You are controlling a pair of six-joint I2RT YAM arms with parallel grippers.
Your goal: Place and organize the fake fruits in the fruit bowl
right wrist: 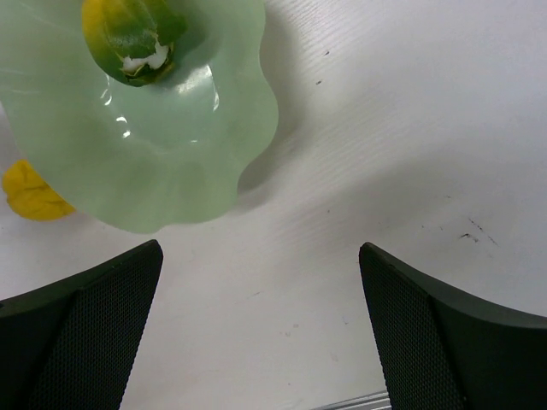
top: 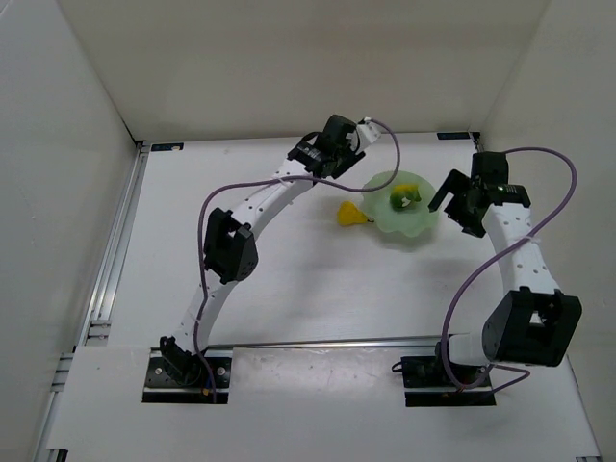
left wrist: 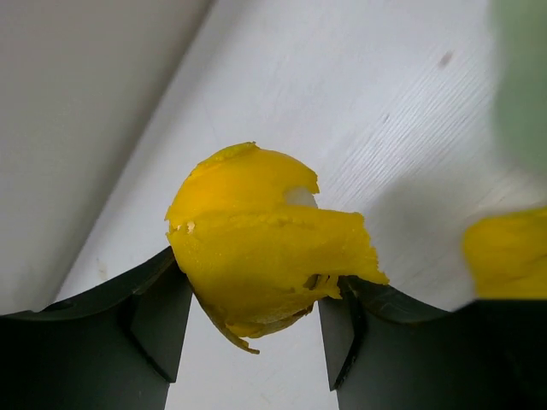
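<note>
My left gripper is shut on a yellow fake fruit, which fills the gap between its dark fingers. From above, that gripper sits near the back wall and hides the fruit. A second yellow fruit lies on the table just left of the fruit bowl. Inside the bowl is a dark green fruit with a white patch, with some yellow showing against it. My right gripper stands open and holds nothing, just right of the bowl.
White enclosure walls close off the back and both sides, and the back wall is close beside my left gripper. An aluminium rail runs along the table's left edge. Another rail crosses in front of the arm bases.
</note>
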